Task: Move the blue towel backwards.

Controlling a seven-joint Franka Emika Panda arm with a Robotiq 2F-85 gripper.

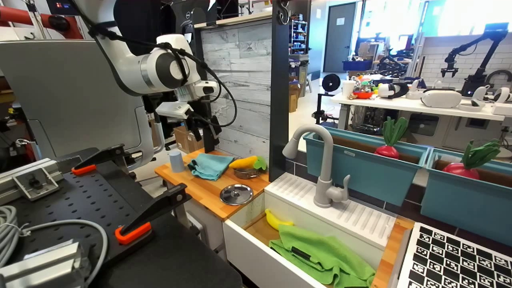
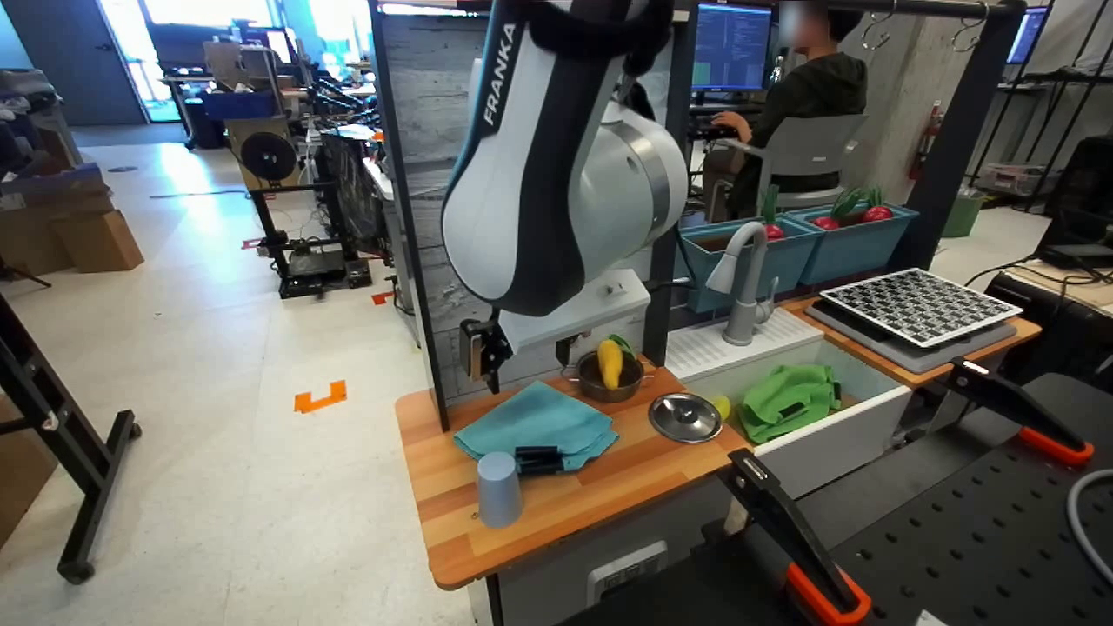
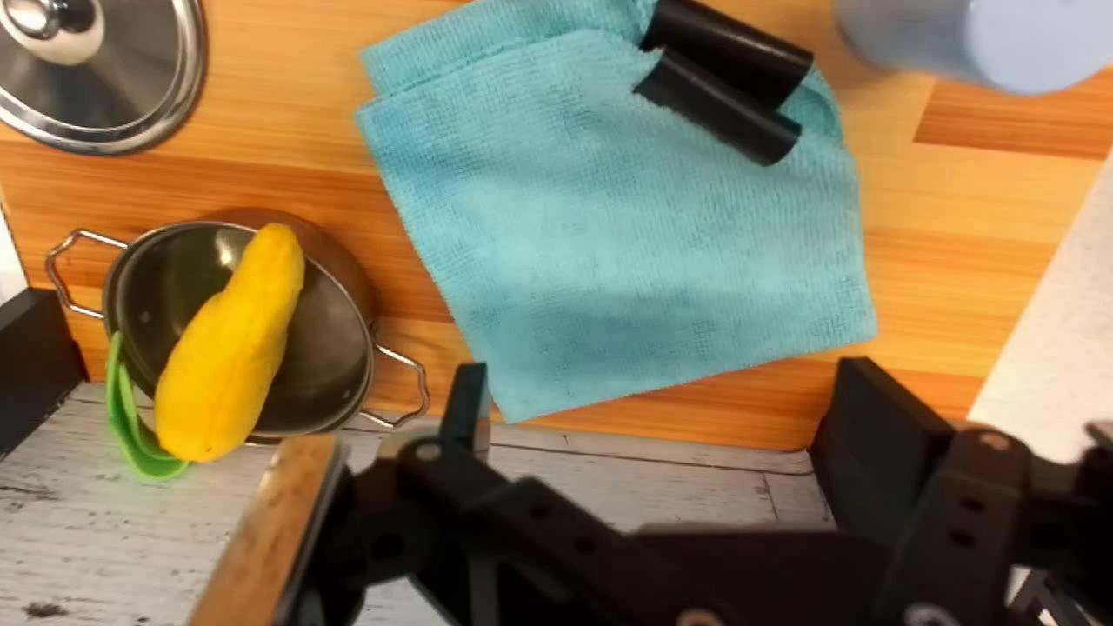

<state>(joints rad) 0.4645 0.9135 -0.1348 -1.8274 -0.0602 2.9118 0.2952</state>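
The blue towel (image 3: 626,235) lies folded flat on the wooden counter (image 2: 452,530). It also shows in both exterior views (image 1: 211,166) (image 2: 532,422). Two black pieces (image 3: 726,83) lie at its edge on the side of the upturned cup. My gripper (image 3: 665,374) is open and empty, its fingers spread wide. It hangs above the counter near the wall-side edge of the towel and does not touch it. In an exterior view the gripper (image 1: 207,138) is well above the towel; in an exterior view the gripper (image 2: 529,369) is partly hidden by the arm.
A grey-blue cup (image 2: 498,491) stands beside the towel. A metal pot (image 3: 330,348) holding a yellow squash (image 3: 230,348) and a metal lid (image 3: 104,87) are on the other side. A grey plank wall (image 1: 240,88) rises behind. A sink (image 2: 835,426) holds a green towel (image 2: 787,400).
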